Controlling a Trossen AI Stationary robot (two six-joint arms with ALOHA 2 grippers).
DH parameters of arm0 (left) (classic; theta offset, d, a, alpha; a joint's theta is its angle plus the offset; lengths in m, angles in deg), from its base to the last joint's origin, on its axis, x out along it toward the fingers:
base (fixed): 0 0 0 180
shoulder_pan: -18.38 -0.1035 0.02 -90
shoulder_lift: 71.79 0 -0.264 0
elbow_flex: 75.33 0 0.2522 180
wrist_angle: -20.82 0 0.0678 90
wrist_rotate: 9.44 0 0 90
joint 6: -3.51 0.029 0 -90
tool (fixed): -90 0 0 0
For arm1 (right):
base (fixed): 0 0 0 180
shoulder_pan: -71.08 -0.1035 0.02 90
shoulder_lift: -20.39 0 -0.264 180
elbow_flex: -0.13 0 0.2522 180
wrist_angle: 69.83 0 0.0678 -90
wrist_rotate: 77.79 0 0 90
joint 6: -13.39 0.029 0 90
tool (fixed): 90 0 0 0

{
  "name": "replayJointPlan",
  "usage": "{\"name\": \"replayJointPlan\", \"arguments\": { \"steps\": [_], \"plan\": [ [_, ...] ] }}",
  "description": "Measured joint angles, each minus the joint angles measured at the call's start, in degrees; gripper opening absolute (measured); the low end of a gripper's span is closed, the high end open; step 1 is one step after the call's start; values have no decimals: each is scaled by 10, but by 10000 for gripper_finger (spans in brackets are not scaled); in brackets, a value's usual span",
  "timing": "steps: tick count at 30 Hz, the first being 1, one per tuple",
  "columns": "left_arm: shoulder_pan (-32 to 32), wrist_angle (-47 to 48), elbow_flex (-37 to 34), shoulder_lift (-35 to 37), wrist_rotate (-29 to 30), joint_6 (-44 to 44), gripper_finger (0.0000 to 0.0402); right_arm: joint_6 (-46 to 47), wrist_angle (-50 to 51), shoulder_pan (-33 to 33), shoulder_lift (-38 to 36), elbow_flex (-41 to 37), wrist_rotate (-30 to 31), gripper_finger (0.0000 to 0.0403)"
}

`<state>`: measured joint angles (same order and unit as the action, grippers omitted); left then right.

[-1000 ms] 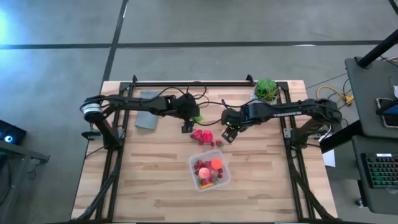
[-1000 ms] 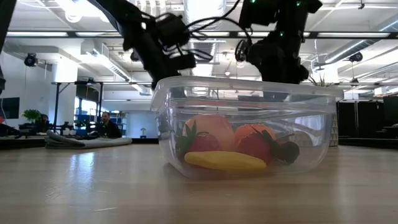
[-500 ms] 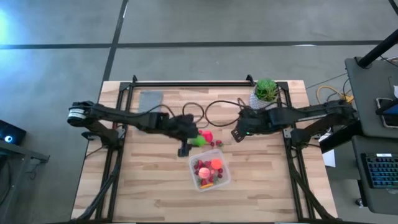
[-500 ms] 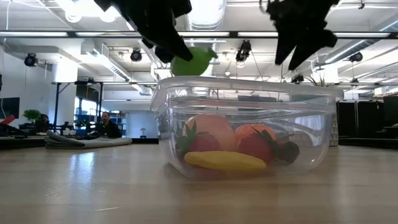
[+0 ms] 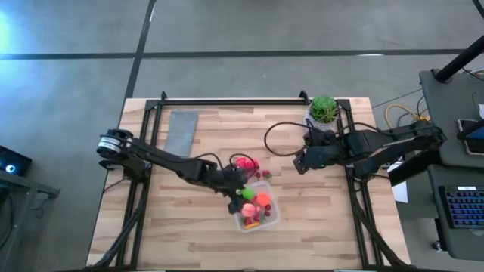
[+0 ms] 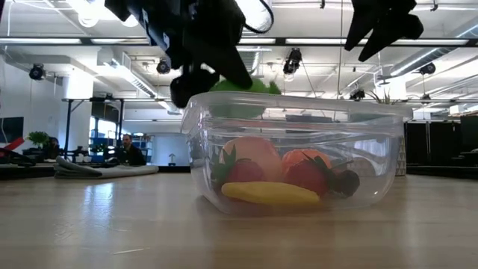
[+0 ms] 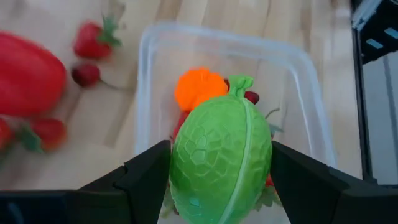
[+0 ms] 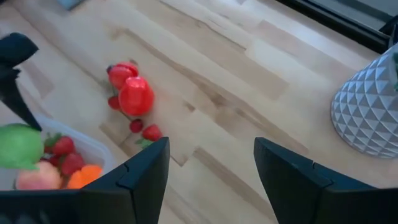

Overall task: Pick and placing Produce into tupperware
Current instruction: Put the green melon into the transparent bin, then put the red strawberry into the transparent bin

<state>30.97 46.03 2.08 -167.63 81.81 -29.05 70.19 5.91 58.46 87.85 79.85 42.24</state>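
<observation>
High view: the left tool [image 5: 243, 193] reaches over the back-left edge of the tupperware [image 5: 272, 217], clamped on a green textured fruit [image 5: 247, 194]. Left wrist view confirms the grip: both dark fingers [image 7: 149, 177] press against the sides of the green fruit [image 7: 222, 158], which hangs just above the clear tupperware [image 7: 144, 93] with an orange piece [image 7: 196, 87] and red berries visible inside. Low view shows the green fruit [image 6: 243, 86] at the rim of the tupperware [image 6: 373, 157], and inside it a peach-coloured piece [image 6: 254, 153], an orange piece [image 6: 305, 158], red berries and a yellow piece [image 6: 270, 193] at the bottom.

Outside the container, on the tabletop [image 5: 174, 219], a red pepper [image 5: 243, 162] lies just behind the tupperware, with small strawberries [image 5: 265, 174] beside it. Right wrist view shows the same red pepper [image 8: 135, 94] with strawberries [image 8: 151, 132] scattered near it.

The right tool [image 5: 299, 162] hovers over the tabletop near the potted plant [image 5: 324, 110], well apart from the tupperware; its fingers [image 8: 146, 171] stand partly open with nothing between them. A grey cloth [image 5: 181, 129] lies flat at the far left of the tabletop.
</observation>
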Motion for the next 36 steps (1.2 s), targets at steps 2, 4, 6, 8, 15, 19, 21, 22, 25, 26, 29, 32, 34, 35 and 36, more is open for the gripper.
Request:
{"name": "replayJointPlan", "arguments": {
  "steps": [2, 4, 6, 8, 15, 19, 21, 22, 25, 26, 29, 32, 34, 35, 36],
  "plan": [
    [7, -2, 1, -13, 0, -30, 246, -2, 2, -7, 1, 0, 0, 226],
    [10, -2, 1, -24, 1, -57, 246, -3, 8, -12, 2, 0, 0, 226],
    [10, 3, 0, -31, 2, -85, 246, -10, 8, -16, 5, -1, 0, 226],
    [10, 4, 0, -37, 4, -110, 246, -23, 7, -19, 7, -3, -5, 226],
    [10, 15, 0, -37, 9, -122, 250, -48, 7, -20, 7, -31, -62, 226],
    [10, 15, 5, -36, 32, -121, 261, -54, 6, -20, 10, -54, -82, 226],
    [10, 16, 7, -35, 39, -121, 269, -54, 6, -20, 9, -66, -82, 226],
    [10, 15, 7, -35, 39, -121, 271, -57, 7, -20, 8, -72, -82, 226],
    [9, 15, 7, -35, 39, -121, 274, -58, 5, -20, 9, -81, -82, 226],
    [9, 15, 7, -35, 39, -121, 274, -47, 3, -20, 9, -81, -82, 226],
    [10, 15, 8, -35, 36, -123, 274, -40, -7, -20, 9, -81, -81, 226],
    [10, 16, 7, -27, 15, -136, 274, -90, -46, -20, 9, -79, -83, 226],
    [10, 16, 7, -14, -5, -136, 274, -139, -86, -20, 11, -82, -101, 226],
    [10, 16, 7, -6, -9, -136, 274, -167, -102, -20, 15, -85, -110, 226],
    [10, 15, 7, 3, -9, -136, 274, -194, -113, -20, 21, -87, -117, 226]
  ]
}}
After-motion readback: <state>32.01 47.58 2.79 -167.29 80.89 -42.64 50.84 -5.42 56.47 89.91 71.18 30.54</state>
